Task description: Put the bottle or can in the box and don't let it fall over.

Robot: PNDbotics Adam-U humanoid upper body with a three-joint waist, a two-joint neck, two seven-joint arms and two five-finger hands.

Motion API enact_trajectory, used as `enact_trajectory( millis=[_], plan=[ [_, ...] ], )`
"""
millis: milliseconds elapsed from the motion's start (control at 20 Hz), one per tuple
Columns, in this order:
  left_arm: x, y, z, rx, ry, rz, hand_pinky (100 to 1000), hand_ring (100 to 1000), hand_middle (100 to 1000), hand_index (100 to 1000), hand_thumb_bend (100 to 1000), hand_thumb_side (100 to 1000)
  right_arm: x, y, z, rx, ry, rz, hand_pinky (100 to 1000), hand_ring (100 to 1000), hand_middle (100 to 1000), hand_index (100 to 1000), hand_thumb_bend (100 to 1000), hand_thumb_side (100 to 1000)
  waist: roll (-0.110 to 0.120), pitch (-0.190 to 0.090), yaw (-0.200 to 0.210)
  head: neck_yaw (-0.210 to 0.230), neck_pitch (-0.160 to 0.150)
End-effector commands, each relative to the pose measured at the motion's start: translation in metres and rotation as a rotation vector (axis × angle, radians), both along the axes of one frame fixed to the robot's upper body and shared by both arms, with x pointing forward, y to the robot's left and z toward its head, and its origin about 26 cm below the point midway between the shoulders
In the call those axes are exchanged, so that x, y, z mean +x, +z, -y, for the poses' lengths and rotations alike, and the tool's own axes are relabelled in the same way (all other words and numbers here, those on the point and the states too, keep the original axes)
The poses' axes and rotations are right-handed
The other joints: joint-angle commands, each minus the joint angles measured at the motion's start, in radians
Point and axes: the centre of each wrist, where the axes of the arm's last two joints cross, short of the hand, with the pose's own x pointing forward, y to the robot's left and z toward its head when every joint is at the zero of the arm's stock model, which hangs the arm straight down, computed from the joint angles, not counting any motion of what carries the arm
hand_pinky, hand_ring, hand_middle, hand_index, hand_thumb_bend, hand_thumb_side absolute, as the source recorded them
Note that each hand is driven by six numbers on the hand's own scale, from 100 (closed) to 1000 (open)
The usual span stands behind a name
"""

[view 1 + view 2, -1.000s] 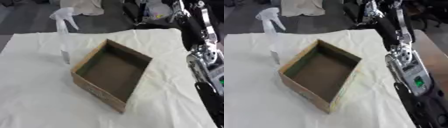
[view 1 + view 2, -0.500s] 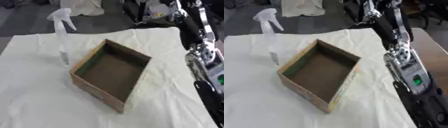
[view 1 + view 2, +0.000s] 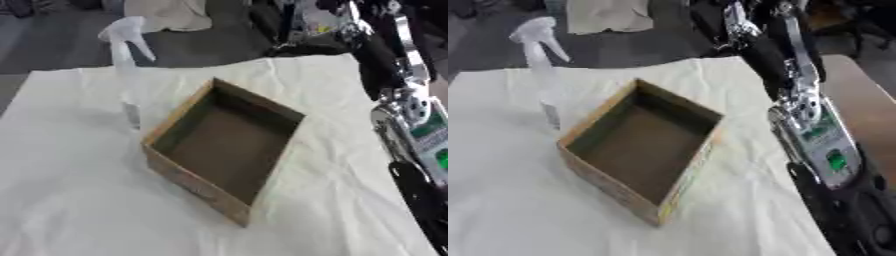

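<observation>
A clear spray bottle (image 3: 128, 75) with a white trigger head stands upright on the white cloth, just left of the box's far-left wall. The open cardboard box (image 3: 224, 150) lies askew in the middle, and its dark inside holds nothing. My right arm (image 3: 815, 135) runs down the right side, black and silver with a green-lit panel, and its hand is out of the picture. No left arm or hand shows in either view.
A white cloth (image 3: 79, 200) covers the table, with bare cloth in front of and left of the box. Beyond the far edge lie a dark floor, a pale heap of cloth (image 3: 171, 12) and dark equipment (image 3: 306, 25). A brown tabletop (image 3: 868, 100) shows at right.
The right arm has barely moved. The bottle and the box stand where they were.
</observation>
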Motion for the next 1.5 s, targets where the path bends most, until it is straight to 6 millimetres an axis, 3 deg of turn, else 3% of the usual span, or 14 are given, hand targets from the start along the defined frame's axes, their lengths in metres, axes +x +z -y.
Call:
enact_trajectory(
  millis=[50, 300, 350, 450, 500, 550, 600, 650, 750, 1000, 1500],
  plan=[
    [0.002, 0.016, -0.008, 0.026, 0.05, 0.037, 891, 828, 811, 852, 100, 984, -0.005, 0.01, 0.002, -0.039, -0.004, 0.034, 922, 738, 780, 807, 100, 459, 0.005, -0.023, 0.004, 0.006, 0.004],
    [0.015, 0.018, -0.01, 0.073, 0.091, 0.051, 922, 877, 840, 878, 100, 956, -0.005, 0.011, 0.001, -0.048, -0.003, 0.034, 922, 737, 780, 807, 100, 459, 0.008, -0.018, 0.012, 0.015, 0.007],
    [0.017, 0.018, -0.009, 0.082, 0.092, 0.05, 940, 901, 860, 894, 100, 870, -0.005, 0.011, 0.001, -0.049, -0.002, 0.035, 922, 737, 780, 807, 100, 455, 0.009, -0.017, 0.012, 0.017, 0.007],
    [0.022, 0.017, -0.006, 0.097, 0.079, 0.044, 952, 913, 857, 901, 200, 668, -0.005, 0.012, 0.0, -0.051, 0.001, 0.035, 922, 737, 780, 807, 100, 463, 0.009, -0.016, 0.011, 0.02, 0.006],
    [0.024, 0.016, -0.004, 0.107, 0.066, 0.04, 951, 912, 854, 900, 218, 630, -0.005, 0.012, 0.0, -0.051, 0.002, 0.035, 922, 737, 780, 807, 100, 463, 0.009, -0.015, 0.01, 0.021, 0.004],
    [0.026, 0.017, -0.002, 0.119, 0.053, 0.037, 947, 907, 847, 894, 266, 531, -0.005, 0.012, 0.0, -0.051, 0.003, 0.036, 922, 737, 780, 807, 100, 464, 0.009, -0.014, 0.009, 0.023, 0.004],
    [0.027, 0.017, 0.0, 0.13, 0.04, 0.036, 945, 906, 847, 891, 275, 503, -0.005, 0.012, 0.0, -0.051, 0.003, 0.036, 921, 737, 780, 807, 100, 464, 0.009, -0.014, 0.009, 0.024, 0.003],
    [0.028, 0.018, 0.001, 0.138, 0.029, 0.037, 940, 899, 843, 880, 286, 406, -0.005, 0.012, 0.0, -0.051, 0.004, 0.037, 921, 737, 780, 807, 100, 465, 0.009, -0.013, 0.009, 0.025, 0.004],
    [0.03, 0.02, 0.003, 0.151, 0.014, 0.045, 939, 898, 842, 880, 297, 338, -0.005, 0.013, 0.0, -0.051, 0.005, 0.038, 922, 737, 780, 807, 100, 468, 0.009, -0.012, 0.008, 0.026, 0.003],
    [0.038, 0.025, 0.005, 0.155, 0.009, 0.055, 937, 892, 836, 879, 279, 299, -0.005, 0.013, 0.0, -0.052, 0.004, 0.034, 922, 737, 780, 807, 100, 474, 0.01, -0.009, 0.007, 0.027, 0.008],
    [0.059, 0.031, 0.015, 0.138, -0.014, 0.014, 940, 887, 832, 876, 236, 362, -0.005, 0.012, -0.001, -0.054, 0.004, 0.031, 923, 737, 780, 807, 100, 480, 0.011, -0.004, 0.003, 0.017, 0.003]
  ],
)
